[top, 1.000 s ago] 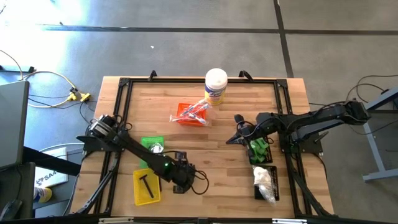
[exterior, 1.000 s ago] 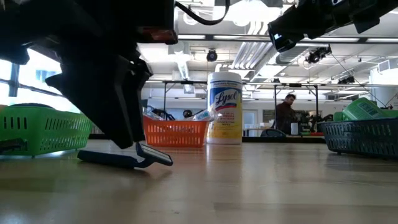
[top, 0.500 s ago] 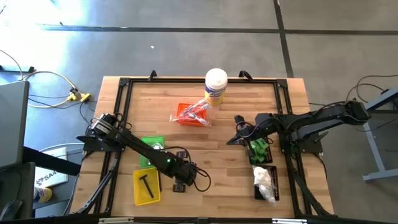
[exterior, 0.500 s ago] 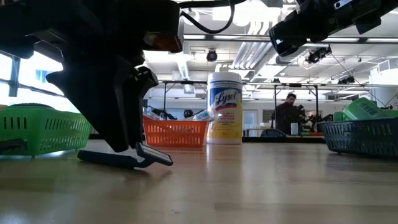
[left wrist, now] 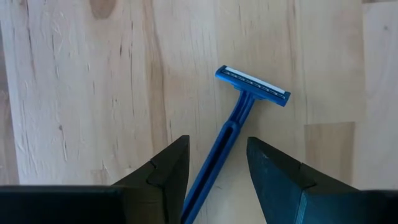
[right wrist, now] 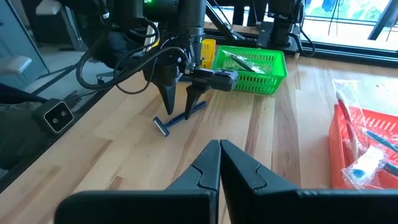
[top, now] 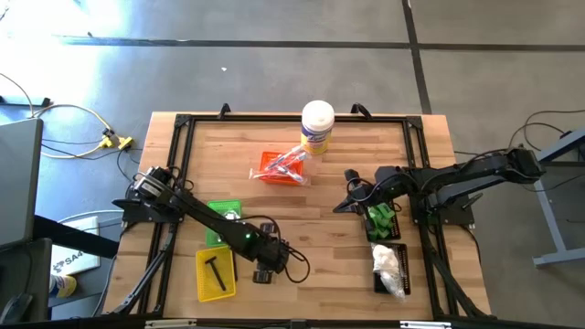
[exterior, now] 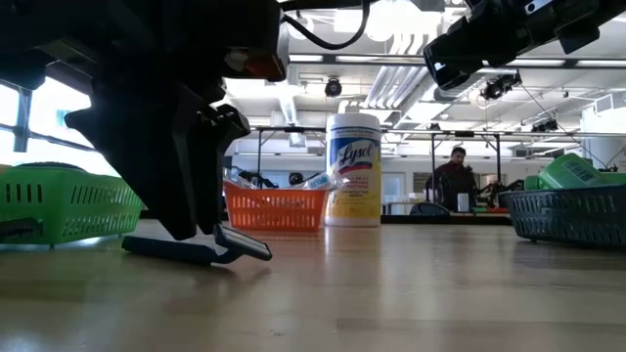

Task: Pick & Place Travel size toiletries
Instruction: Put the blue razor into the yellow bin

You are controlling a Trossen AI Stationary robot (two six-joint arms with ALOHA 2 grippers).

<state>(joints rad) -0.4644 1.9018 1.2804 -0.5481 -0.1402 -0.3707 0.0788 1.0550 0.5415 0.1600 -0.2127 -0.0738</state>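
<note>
1. Blue razor (left wrist: 239, 134): lies flat on the wooden table (top: 329, 238), well apart from the white canister (top: 316, 125) and on the near side of the table from it; its head points away from the left arm's wrist.
2. Left gripper (left wrist: 216, 163): lowered over the razor, fingers spread, one on each side of the handle; no contact with the handle can be made out.
3. Right gripper (top: 348, 190): raised above the table, nearer the canister than the razor is; fingers pressed together, holding nothing.
4. Orange tray (top: 281, 168): just beside the canister, holding clear-wrapped sticks (top: 291, 161).
5. Green tray (top: 222, 217): farther from the canister than the orange tray, near the left arm.
6. Yellow tray (top: 214, 273): farthest from the canister on the left arm's side, holding a small black piece (top: 216, 271).
7. Black mesh trays (top: 388, 242): on the right arm's side of the canister, holding green bottles (top: 380, 217) and white fluffy bits in clear bags (top: 388, 265).
</note>
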